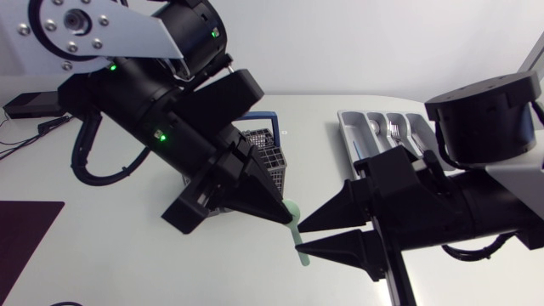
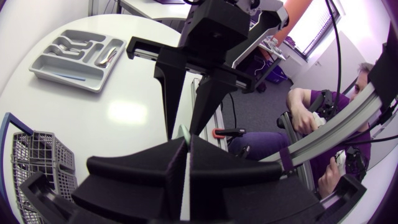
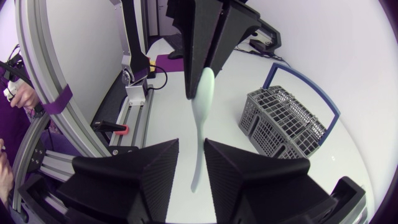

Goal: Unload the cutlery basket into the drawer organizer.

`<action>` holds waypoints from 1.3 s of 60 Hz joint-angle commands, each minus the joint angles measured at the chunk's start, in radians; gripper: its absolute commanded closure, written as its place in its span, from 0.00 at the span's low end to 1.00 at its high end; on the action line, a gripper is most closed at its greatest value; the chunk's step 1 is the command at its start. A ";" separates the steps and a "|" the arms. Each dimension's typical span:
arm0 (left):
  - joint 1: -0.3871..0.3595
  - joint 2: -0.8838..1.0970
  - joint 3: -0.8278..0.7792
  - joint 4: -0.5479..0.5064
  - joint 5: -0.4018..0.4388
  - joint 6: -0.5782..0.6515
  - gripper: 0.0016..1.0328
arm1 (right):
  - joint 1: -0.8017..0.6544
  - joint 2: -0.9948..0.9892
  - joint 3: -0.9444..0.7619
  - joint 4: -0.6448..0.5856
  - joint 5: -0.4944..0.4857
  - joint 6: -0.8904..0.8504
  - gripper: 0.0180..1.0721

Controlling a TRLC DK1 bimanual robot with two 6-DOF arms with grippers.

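Observation:
A pale green spoon (image 1: 297, 231) hangs in the air over the table's front middle, with my left gripper (image 1: 285, 212) shut on its bowl end. Its handle (image 3: 198, 155) points down between the fingers of my right gripper (image 1: 299, 236), which stand open on either side with a narrow gap showing. In the left wrist view the right gripper (image 2: 188, 124) faces my shut left gripper (image 2: 186, 146) tip to tip. The grey wire cutlery basket (image 1: 272, 159) with its blue handle stands behind the left gripper. The grey drawer organizer (image 1: 350, 127) lies at the back right and holds forks (image 1: 393, 129).
A black box (image 1: 32, 104) with cables lies at the back left. A dark mat (image 1: 21, 234) covers the front left corner. The organizer (image 2: 43, 67) and the basket (image 2: 37, 155) stand well apart on the white table.

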 commanded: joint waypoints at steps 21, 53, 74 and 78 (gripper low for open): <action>0.005 0.011 0.026 -0.045 0.035 0.060 0.90 | 0.033 0.045 0.024 -0.014 -0.010 -0.006 0.95; 0.049 0.015 0.080 -0.039 0.041 0.022 0.09 | -0.003 0.038 0.014 -0.054 0.033 -0.009 0.95; 0.134 0.008 0.040 0.137 -0.134 -0.199 0.06 | -0.260 -0.037 -0.076 -0.020 0.284 -0.216 0.95; 0.138 -0.002 0.014 0.163 -0.169 -0.218 0.07 | -0.319 -0.045 -0.110 0.012 0.324 -0.270 0.95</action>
